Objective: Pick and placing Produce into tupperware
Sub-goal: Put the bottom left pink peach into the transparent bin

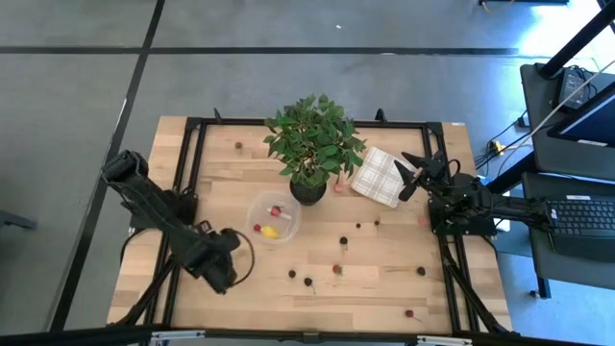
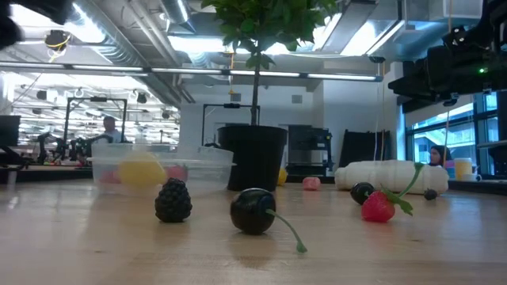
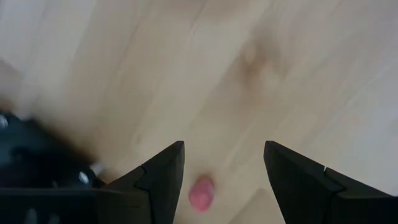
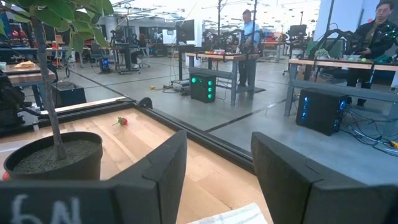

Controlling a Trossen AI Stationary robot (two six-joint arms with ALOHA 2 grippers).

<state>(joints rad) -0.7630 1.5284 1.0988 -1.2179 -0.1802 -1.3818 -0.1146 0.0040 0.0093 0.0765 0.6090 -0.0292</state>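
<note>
Left gripper [image 3: 224, 171] is hovering released above a pink berry [image 3: 201, 192] on the desk [image 3: 261, 68]; right gripper [image 4: 219, 168] is waiting released beside the potted plant [image 4: 53, 155].

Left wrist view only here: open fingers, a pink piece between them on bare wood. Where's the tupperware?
Observer: The tupperware sits mid-table, right beside the potted plant. It is apart from the left gripper, which is over the table's left part.
Operator: Anything in it?
Observer: Yes, a yellow piece and two red pieces.
Operator: Right arm in the way?
Observer: No, the right gripper is open at the edge of the checked cloth, on the plant's other side.
</note>
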